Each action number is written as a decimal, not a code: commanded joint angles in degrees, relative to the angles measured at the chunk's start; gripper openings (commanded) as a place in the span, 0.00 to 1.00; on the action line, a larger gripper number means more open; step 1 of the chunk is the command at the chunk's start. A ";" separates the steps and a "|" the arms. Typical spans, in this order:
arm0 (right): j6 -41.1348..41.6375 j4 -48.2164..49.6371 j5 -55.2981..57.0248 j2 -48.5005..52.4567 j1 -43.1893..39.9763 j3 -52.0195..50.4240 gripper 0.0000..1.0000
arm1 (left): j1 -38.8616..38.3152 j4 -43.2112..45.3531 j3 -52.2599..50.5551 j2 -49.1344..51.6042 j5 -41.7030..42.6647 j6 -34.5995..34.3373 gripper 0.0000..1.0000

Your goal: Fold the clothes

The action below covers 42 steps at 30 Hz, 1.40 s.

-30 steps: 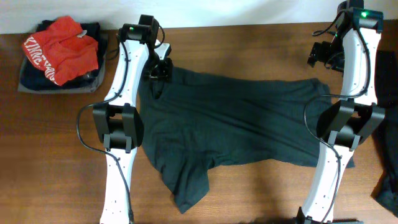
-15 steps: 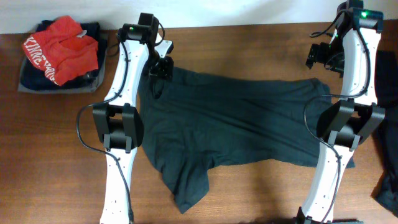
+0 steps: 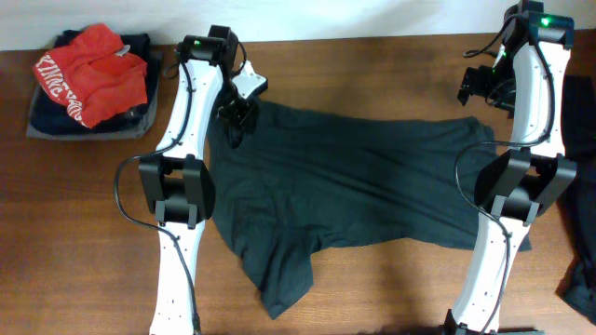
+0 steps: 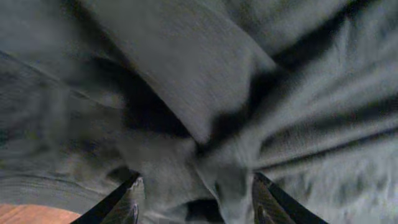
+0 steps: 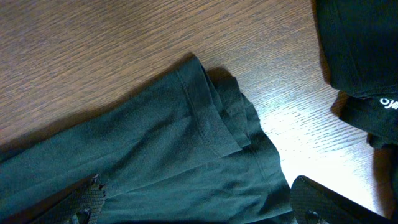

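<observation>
The dark teal-grey T-shirt (image 3: 354, 186) lay spread across the middle of the worktop (image 3: 93, 233), one flap trailing toward 6 o'clock. At its 11 o'clock corner the left end effector (image 3: 237, 113) stood released, jaws astride bunched fabric. At 2 o'clock the right end effector (image 3: 475, 88) hung released above a sleeve. A folded pile (image 3: 47, 116) topped by a red garment (image 3: 88, 73) sat at 10 o'clock.

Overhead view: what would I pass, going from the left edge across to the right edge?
A pile of clothes topped with a red garment → left arm → dark teal-grey T-shirt → right arm → black clothes at the edge.
</observation>
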 commanded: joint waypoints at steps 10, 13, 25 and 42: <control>-0.55 -0.22 -0.15 0.33 0.00 -0.02 0.99 | 0.20 3.34 -0.22 -0.83 1.88 8.37 0.70; -0.55 -0.22 -0.15 0.33 0.00 -0.02 0.99 | 0.22 7.06 -0.22 -0.83 0.35 8.66 0.70; -0.55 -0.33 -0.15 0.33 0.00 -0.02 0.99 | 0.20 4.70 -0.33 -0.20 0.81 16.63 0.70; -0.55 -0.39 -0.15 0.33 0.00 -0.02 0.99 | 0.20 -2.45 -0.22 3.04 7.72 18.25 0.00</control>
